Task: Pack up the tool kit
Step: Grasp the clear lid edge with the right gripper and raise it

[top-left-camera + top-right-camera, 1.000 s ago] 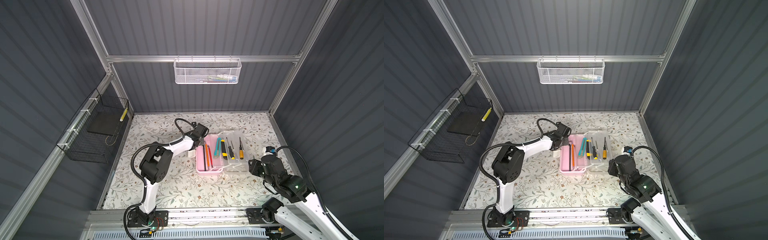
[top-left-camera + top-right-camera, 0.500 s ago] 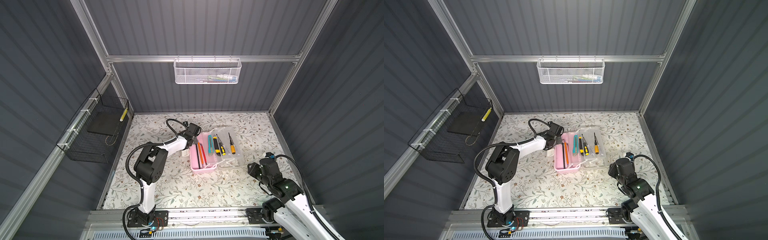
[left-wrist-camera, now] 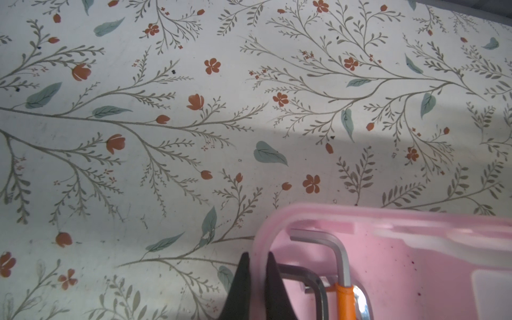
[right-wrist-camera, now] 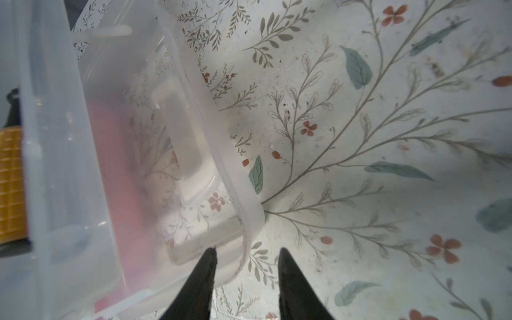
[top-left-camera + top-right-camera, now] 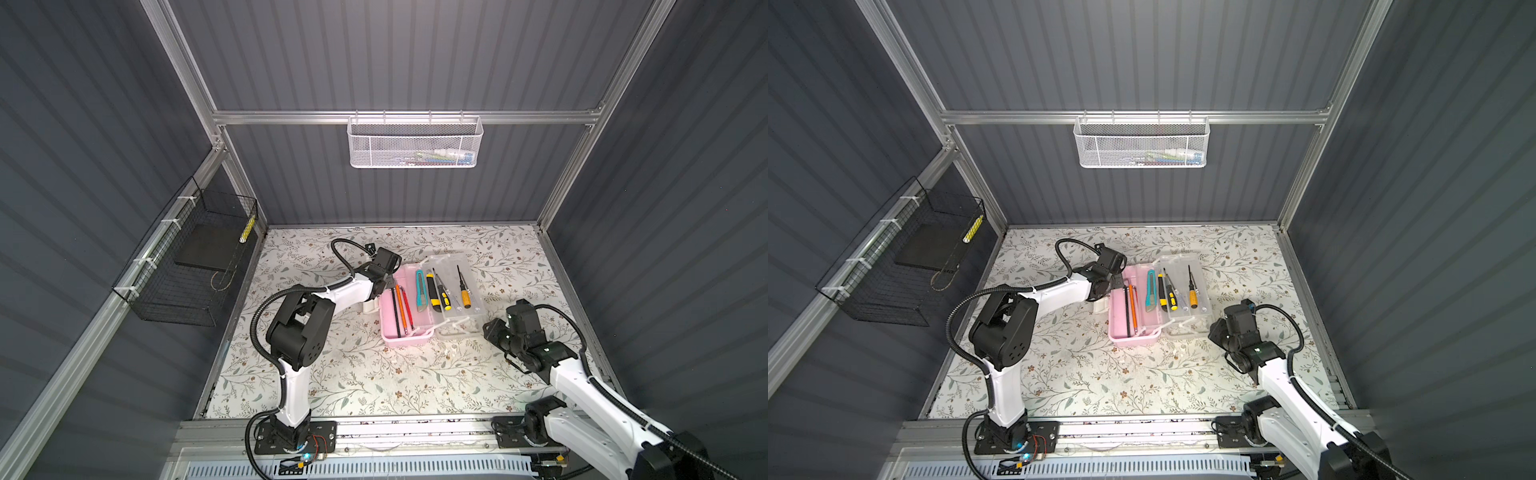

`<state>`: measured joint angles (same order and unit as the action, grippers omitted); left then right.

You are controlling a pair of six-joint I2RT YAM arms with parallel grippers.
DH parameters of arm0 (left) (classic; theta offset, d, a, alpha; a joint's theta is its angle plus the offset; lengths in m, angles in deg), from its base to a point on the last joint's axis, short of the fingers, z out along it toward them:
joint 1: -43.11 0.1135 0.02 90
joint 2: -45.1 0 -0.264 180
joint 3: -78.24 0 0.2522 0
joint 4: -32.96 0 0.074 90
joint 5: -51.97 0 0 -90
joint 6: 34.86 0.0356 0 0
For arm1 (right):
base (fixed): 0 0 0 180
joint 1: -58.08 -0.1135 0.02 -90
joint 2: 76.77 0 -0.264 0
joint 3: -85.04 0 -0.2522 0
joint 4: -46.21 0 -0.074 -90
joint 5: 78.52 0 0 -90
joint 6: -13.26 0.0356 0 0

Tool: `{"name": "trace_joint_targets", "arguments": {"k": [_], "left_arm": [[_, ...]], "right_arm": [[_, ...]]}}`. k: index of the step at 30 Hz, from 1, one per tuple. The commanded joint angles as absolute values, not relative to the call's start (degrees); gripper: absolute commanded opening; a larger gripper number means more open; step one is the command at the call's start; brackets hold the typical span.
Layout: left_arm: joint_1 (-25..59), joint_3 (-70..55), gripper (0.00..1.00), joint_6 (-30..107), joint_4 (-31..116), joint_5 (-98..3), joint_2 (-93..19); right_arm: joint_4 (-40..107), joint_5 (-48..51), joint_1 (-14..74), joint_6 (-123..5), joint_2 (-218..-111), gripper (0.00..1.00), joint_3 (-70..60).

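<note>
Squarely, pink box (image 3: 388, 277) wall sits inside left end effector (image 3: 257, 257) — pinched.

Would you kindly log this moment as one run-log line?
left gripper: shut on pink box wall | right gripper: open, astride lid rim | lid: open, screwdriver on it

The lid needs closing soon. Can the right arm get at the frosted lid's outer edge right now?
Probably yes: the right gripper is open at the lid rim, nothing between. The yellow-handled screwdriver lying on the lid could spill.
</note>
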<state>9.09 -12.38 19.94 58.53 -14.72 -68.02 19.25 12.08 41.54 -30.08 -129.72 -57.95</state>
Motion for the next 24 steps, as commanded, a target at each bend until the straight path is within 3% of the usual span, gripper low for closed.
{"name": "trace_joint_targets", "arguments": {"k": [1,6,14,18,24], "left_arm": [[9.0,-10.7,0.0,19.1,58.6,-18.0,-68.5],[9.1,-10.8,0.0,19.4,58.4,-18.5,-68.6],[9.0,-10.5,0.0,19.4,57.7,-19.6,-68.2],[9.0,-10.3,0.0,19.5,57.3,-20.4,-67.9],[8.1,-10.4,0.0,20.0,56.7,-22.8,-67.4]], "right_arm": [[24.8,10.5,42.0,-31.2,-133.0,0.37,-58.4],[29.1,9.6,42.2,-31.0,-138.4,0.33,-58.8],[32.5,9.1,42.3,-30.7,-142.2,0.14,-59.9],[32.0,9.5,42.3,-31.0,-141.4,0.0,-59.9],[26.9,12.3,42.3,-33.1,-136.1,0.0,-57.7]]}}
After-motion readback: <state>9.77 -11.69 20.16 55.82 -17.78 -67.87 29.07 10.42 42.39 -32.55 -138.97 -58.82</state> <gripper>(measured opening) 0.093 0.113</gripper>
